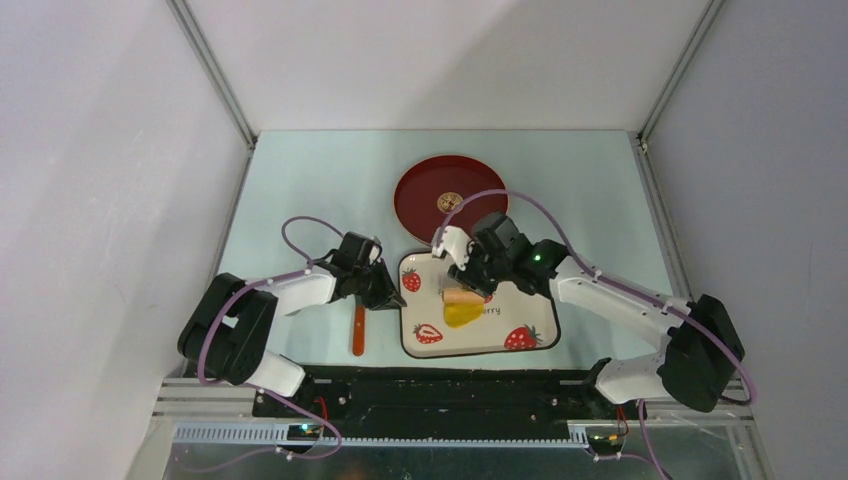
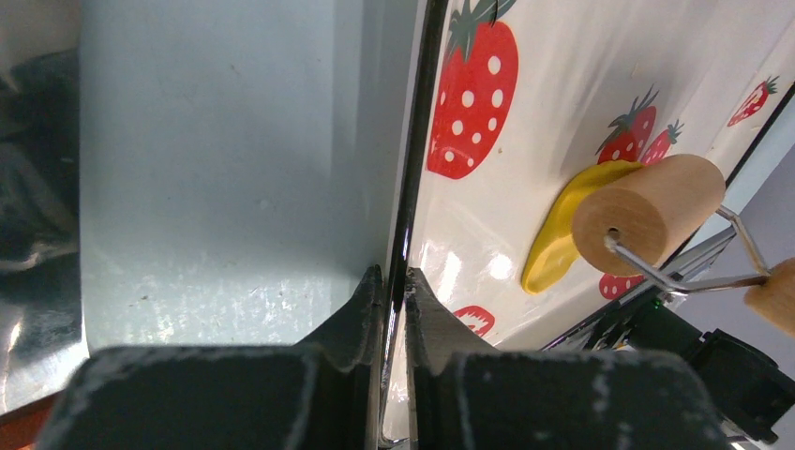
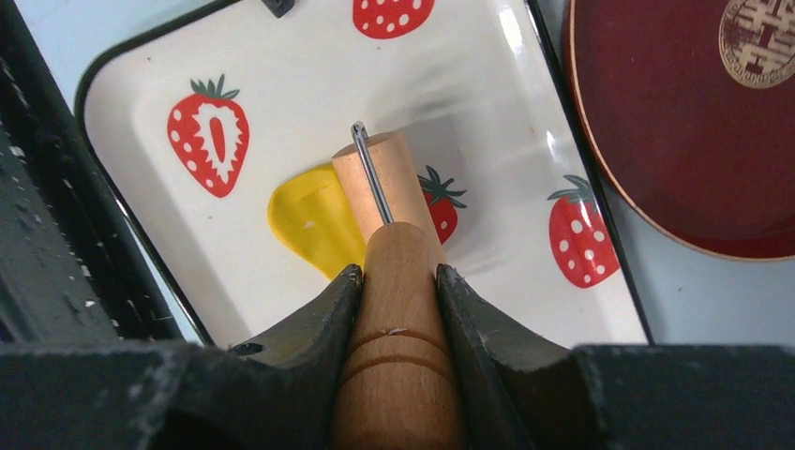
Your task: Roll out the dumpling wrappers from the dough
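Observation:
The yellow dough (image 1: 461,314) lies as a flattened patch on the strawberry-print tray (image 1: 530,312); it also shows in the right wrist view (image 3: 309,217) and the left wrist view (image 2: 562,225). My right gripper (image 3: 398,272) is shut on the wooden handle (image 3: 398,356) of a small roller, and its wooden drum (image 3: 380,183) rests on the dough's far edge. My left gripper (image 2: 394,281) is shut on the tray's left rim (image 2: 412,169). No cut-out dumpling wrappers are in view.
A dark red round plate (image 1: 440,180) with a gold emblem (image 1: 449,201) sits behind the tray. An orange stick-like tool (image 1: 358,330) lies on the table left of the tray, under the left arm. White walls enclose the table.

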